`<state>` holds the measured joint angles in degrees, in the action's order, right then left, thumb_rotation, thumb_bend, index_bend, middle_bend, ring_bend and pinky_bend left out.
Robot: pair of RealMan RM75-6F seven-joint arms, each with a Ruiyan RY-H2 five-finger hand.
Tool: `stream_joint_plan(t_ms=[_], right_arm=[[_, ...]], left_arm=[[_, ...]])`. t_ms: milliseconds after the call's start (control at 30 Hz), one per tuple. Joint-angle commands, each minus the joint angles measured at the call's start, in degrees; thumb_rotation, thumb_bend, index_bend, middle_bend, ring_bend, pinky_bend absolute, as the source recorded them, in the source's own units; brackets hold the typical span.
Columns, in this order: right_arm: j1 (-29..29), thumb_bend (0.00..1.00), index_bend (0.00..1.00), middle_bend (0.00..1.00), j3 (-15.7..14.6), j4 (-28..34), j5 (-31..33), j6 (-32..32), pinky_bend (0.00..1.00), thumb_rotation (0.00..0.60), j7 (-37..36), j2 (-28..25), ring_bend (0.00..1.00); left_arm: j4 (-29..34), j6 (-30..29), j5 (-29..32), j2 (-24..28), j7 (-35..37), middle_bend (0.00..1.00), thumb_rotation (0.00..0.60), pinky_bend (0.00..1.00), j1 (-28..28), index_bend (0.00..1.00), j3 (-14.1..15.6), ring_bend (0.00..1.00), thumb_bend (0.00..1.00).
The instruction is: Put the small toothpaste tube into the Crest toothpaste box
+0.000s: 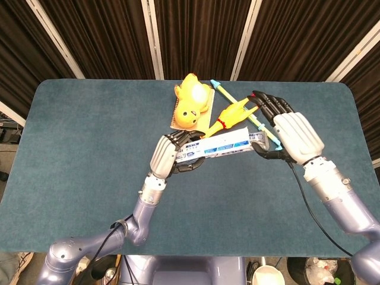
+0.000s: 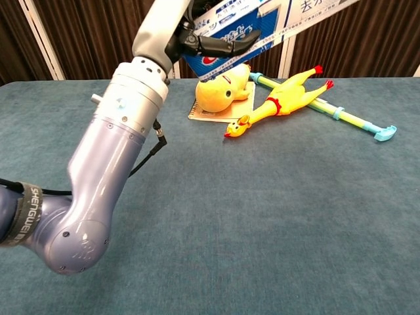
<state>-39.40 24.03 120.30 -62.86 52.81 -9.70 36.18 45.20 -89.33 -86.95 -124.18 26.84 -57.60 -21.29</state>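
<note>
The Crest toothpaste box (image 1: pixel 215 146), white and blue, is held above the table, tilted up to its right end; in the chest view the box (image 2: pixel 262 20) crosses the top edge. My left hand (image 1: pixel 168 156) grips its left end with fingers wrapped around it, and shows as the left hand (image 2: pixel 207 41) in the chest view. My right hand (image 1: pixel 292 133) is at the box's right end, its fingers (image 1: pixel 270 107) stretched straight away from the box and the thumb curled below. A small grey-white piece (image 1: pixel 256 138), probably the small toothpaste tube's end, shows at the box's right opening.
A yellow duck plush (image 1: pixel 191 101) lies on a tan pad (image 1: pixel 177 122) at the back of the blue table (image 1: pixel 83 136). A rubber chicken (image 1: pixel 233 114) and a yellow-blue stick (image 1: pixel 223 91) lie beside it, under my right fingers. My left arm (image 2: pixel 111 151) fills the chest view's left.
</note>
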Motion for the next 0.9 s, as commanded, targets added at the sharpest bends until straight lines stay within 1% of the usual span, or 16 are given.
stream_joint_plan(t_ms=[33, 233, 333, 433, 600, 700, 800, 900], right_arm=[[0.72, 0.35, 0.0, 0.0, -0.19, -1.13, 0.33, 2.46, 0.07, 0.6, 1.61, 0.93, 0.0], [2.8, 0.35, 0.0, 0.0, -1.71, -5.13, 1.83, 8.71, 0.07, 0.6, 6.1, 4.17, 0.0], [3.63, 0.35, 0.0, 0.0, -2.04, -7.66, 3.22, 11.78, 0.07, 0.6, 7.29, 6.61, 0.0], [4.37, 0.35, 0.0, 0.0, -2.32, -9.53, 4.52, 14.52, 0.07, 0.6, 8.29, 9.15, 0.0], [5.0, 0.35, 0.0, 0.0, -2.81, -10.45, 5.0, 15.98, 0.07, 0.6, 8.79, 11.47, 0.0], [5.28, 0.35, 0.0, 0.0, -3.07, -10.39, 4.76, 16.47, 0.07, 0.6, 8.94, 12.47, 0.0], [5.22, 0.35, 0.0, 0.0, -3.39, -10.75, 4.46, 16.44, 0.07, 0.6, 9.5, 13.31, 0.0], [5.2, 0.35, 0.0, 0.0, -3.53, -10.92, 4.21, 16.58, 0.07, 0.6, 9.91, 14.12, 0.0]], left_arm=[[0.5, -1.35, -0.66, 0.33, 0.79, 0.47, 0.6, 0.54, 1.0, 0.29, 0.82, 0.46, 0.45], [2.22, -6.14, -2.51, 2.8, 3.26, 0.47, 0.6, 0.54, 5.11, 0.29, 3.43, 0.45, 0.45], [4.16, -8.76, -2.71, 4.56, 4.87, 0.47, 0.6, 0.54, 7.54, 0.29, 3.87, 0.45, 0.45], [7.47, -11.85, -2.94, 6.59, 6.56, 0.47, 0.6, 0.54, 10.06, 0.29, 3.95, 0.45, 0.45], [12.43, -15.75, -3.23, 9.17, 7.97, 0.47, 0.6, 0.54, 12.83, 0.29, 3.34, 0.45, 0.46], [15.23, -18.02, -2.75, 10.07, 9.57, 0.45, 0.6, 0.54, 14.41, 0.28, 2.26, 0.44, 0.46], [17.09, -19.41, -2.04, 10.4, 10.9, 0.44, 0.6, 0.54, 15.55, 0.27, 1.27, 0.43, 0.46], [17.58, -19.96, -2.19, 10.64, 11.41, 0.44, 0.6, 0.54, 16.28, 0.26, 1.32, 0.42, 0.45]])
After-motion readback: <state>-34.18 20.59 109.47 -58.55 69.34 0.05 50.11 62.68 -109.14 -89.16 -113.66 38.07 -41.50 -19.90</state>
